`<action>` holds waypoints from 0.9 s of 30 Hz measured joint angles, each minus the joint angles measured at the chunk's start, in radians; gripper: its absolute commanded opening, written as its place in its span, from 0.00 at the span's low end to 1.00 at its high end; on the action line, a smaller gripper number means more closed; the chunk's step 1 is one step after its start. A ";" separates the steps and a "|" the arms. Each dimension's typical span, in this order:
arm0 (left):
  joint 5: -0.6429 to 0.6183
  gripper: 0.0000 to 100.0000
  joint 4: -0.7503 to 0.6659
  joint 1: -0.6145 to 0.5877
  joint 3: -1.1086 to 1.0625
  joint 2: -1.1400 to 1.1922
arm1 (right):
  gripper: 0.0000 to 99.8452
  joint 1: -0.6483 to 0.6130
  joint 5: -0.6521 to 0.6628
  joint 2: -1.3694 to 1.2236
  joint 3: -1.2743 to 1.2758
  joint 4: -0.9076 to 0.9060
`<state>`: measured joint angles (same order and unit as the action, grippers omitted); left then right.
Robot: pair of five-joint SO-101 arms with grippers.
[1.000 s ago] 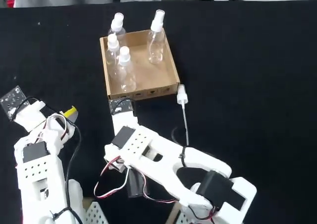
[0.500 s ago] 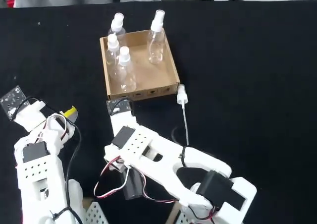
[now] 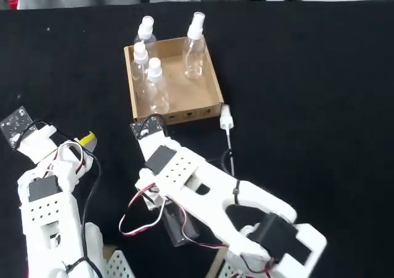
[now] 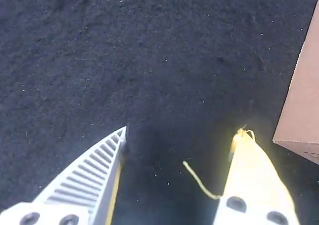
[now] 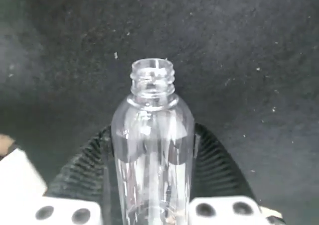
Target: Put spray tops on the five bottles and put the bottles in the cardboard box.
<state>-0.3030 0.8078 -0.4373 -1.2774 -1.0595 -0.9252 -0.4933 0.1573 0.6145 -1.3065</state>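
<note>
A clear bottle with an open threaded neck and no top is held in my right gripper, whose black ribbed fingers are shut on its body above the black table. The right arm stretches across the middle of the table, just in front of the cardboard box. A loose spray top with a long tube lies on the table by the box's near right corner. Several capped bottles stand in the box. My left gripper hangs open over bare table, left of the box.
The left arm stands at the near left of the table with its yellow fingertip pointing toward the box. The black table stretches wide to the right of the box. The table's far edge runs behind the box.
The right arm has shifted a little toward the box and the loose spray top, carrying the bottle. The left arm, the box and the spray top have not moved.
</note>
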 measured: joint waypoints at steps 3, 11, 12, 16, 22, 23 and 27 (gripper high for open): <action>0.000 0.30 0.000 0.000 0.000 0.000 | 0.05 0.000 0.005 0.071 0.000 -0.037; 0.000 0.30 0.000 0.000 0.000 0.000 | 0.05 0.101 0.052 0.224 0.000 -0.084; 0.000 0.30 0.000 0.000 0.000 0.000 | 0.05 0.121 0.077 0.238 0.000 -0.094; 0.000 0.30 0.000 0.000 0.000 0.000 | 0.05 0.196 0.147 0.299 0.000 -0.104; 0.000 0.30 -0.031 0.000 -0.020 0.000 | 0.05 0.319 0.227 0.414 0.018 -0.106; 0.000 0.30 -0.041 0.000 -0.031 0.000 | 0.05 0.344 0.238 0.431 0.018 -0.107; 0.000 0.30 -0.058 0.000 -0.037 0.000 | 0.05 0.446 0.272 0.470 0.020 -0.107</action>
<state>-0.3030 0.7495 -0.4373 -1.3142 -1.0595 -0.4787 -0.2217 0.6268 0.6345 -1.4139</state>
